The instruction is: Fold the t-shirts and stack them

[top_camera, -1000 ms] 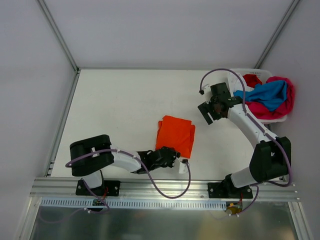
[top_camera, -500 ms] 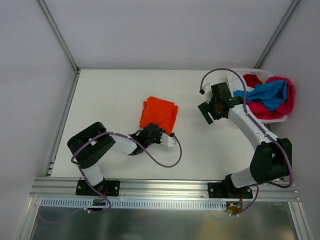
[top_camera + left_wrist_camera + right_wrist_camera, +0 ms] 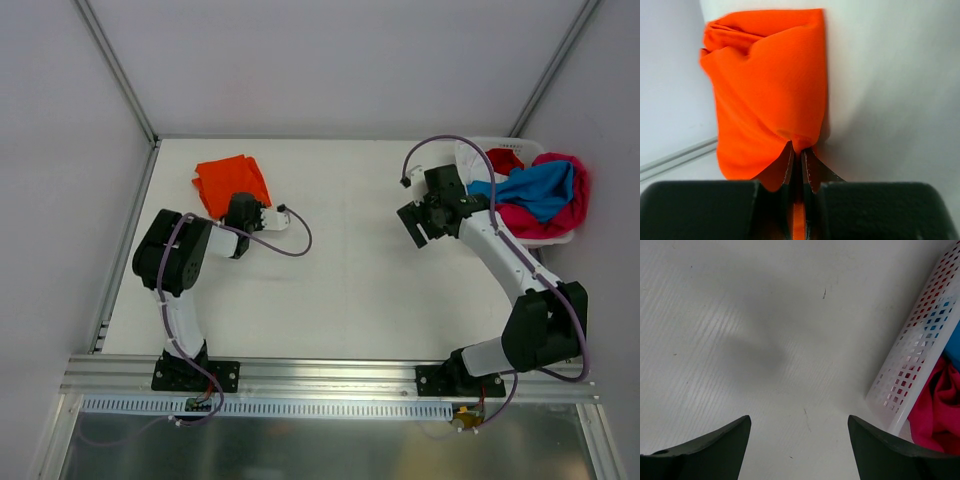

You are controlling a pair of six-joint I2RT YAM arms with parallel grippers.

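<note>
The white tabletop (image 3: 350,290) carried a white plastic basket (image 3: 468,158) at its far right corner. The basket was heaped with loose t-shirts: a blue t-shirt (image 3: 535,188) lay on top, a magenta-pink t-shirt (image 3: 562,215) spilled over the right rim, and some red cloth (image 3: 505,160) showed at the back. Well apart from these, the orange t-shirt (image 3: 225,180) lay as a folded, slightly rumpled bundle in the far left corner of the tabletop, near the edge. The left fingers (image 3: 789,161) were pinched nearly together on the near hem of the orange t-shirt, with cloth showing between them. The right fingers (image 3: 414,224) were spread wide and held nothing, hanging over bare tabletop just beside the basket's left wall.
</note>
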